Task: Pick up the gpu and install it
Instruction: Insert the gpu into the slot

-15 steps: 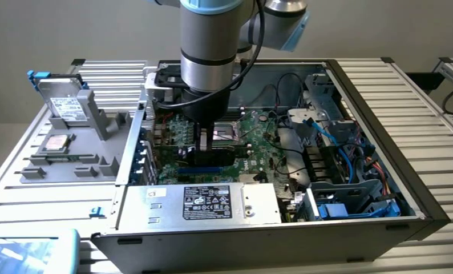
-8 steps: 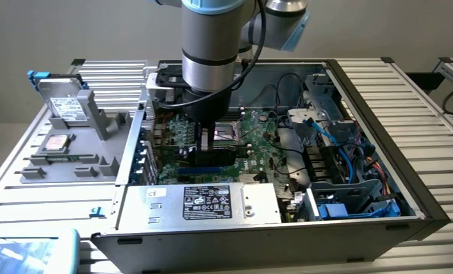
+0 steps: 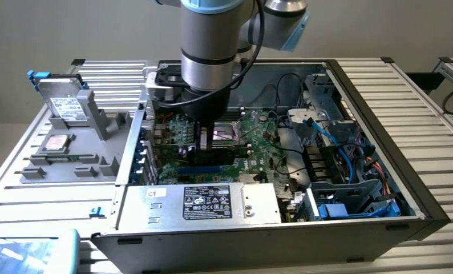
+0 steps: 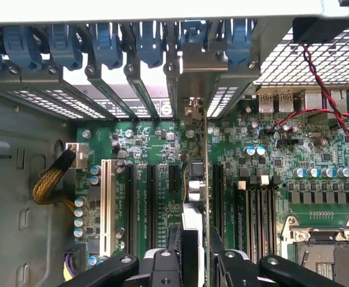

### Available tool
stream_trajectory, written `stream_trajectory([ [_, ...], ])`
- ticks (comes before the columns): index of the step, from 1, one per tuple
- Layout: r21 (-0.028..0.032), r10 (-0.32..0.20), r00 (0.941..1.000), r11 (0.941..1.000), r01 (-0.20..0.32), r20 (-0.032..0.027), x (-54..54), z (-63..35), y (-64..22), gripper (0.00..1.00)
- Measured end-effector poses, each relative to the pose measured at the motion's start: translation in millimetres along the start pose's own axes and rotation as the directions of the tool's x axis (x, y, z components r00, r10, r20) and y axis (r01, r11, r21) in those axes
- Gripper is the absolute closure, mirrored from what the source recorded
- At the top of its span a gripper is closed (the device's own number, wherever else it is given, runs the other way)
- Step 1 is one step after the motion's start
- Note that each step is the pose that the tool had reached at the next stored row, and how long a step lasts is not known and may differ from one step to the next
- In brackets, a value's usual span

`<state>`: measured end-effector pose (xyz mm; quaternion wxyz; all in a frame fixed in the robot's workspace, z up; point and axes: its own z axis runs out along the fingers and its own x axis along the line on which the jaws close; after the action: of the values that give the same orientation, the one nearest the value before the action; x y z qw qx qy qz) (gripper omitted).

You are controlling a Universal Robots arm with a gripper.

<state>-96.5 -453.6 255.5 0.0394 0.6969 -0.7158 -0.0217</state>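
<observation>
Exterior view: an open computer case [image 3: 287,245] lying on its side on a slatted table [image 3: 424,103], with the arm [image 3: 207,51] plunged straight down into it over the motherboard [image 4: 156,143]. Toward the exterior view's left, outside the case, a gray tray [image 3: 97,154] carrying a hard drive [image 3: 68,107]. Along the near wall, a silver power supply [image 3: 211,202] with a black label. Toward the exterior view's right, a tangle of blue cables [image 3: 329,137] beside the drive cage.

Wrist view: a row of blue latches [image 4: 106,42] along the case's rear wall, above perforated slot openings. Below them, black expansion slots [image 4: 150,203] and one white slot [image 4: 107,203] side by side on the green board. Off to one side, a yellow braided cable [image 4: 49,182] against the case floor. On the other side, red and black twisted wires [image 4: 324,89] draped across the rear grille, and a processor socket [image 4: 321,251] close to the claw's flank.

Claw [image 4: 195,263] clenched on the gpu [image 4: 198,179], one black finger on each face. Card seen edge-on, upright between neighbouring black slots, reaching from the fingers toward the rear wall. Its silver bracket [image 4: 201,66] up against a slot opening, just under a blue latch. Cannot tell whether the card's lower edge is pressed home in its slot.
</observation>
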Motion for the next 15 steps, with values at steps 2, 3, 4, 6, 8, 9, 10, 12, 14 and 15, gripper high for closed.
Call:
stream_trajectory([
  [2,0.0000,0.000,1.0000,1.0000,0.000,-0.0001,0.1,0.1,0.6,0.72],
  [3,0.0000,0.000,1.0000,1.0000,0.000,-0.0001,0.1,0.2,0.6,0.72],
  [4,0.0000,0.000,1.0000,1.0000,0.000,-0.0001,0.1,0.2,0.7,0.72],
  [6,0.0000,0.000,1.0000,1.0000,0.000,0.0000,0.1,0.3,0.7,0.72],
  [8,0.0002,0.000,1.0000,1.0000,0.000,0.0001,-0.2,0.4,0.6,0.72],
  [9,0.0001,0.000,1.0000,1.0000,0.000,-0.0001,-0.2,0.4,0.7,0.72],
  [10,0.0001,0.000,1.0000,1.0000,0.000,-0.0003,-0.2,0.6,0.6,0.72],
  [12,0.0001,0.000,1.0000,1.0000,0.000,-0.0005,-0.2,1.4,0.5,0.72],
  [14,0.0000,0.000,1.0000,1.0000,0.000,-0.0006,-0.2,1.9,0.5,0.72],
  [15,0.0001,0.000,1.0000,1.0000,0.000,-0.0004,-0.2,2.3,0.5,0.72],
])
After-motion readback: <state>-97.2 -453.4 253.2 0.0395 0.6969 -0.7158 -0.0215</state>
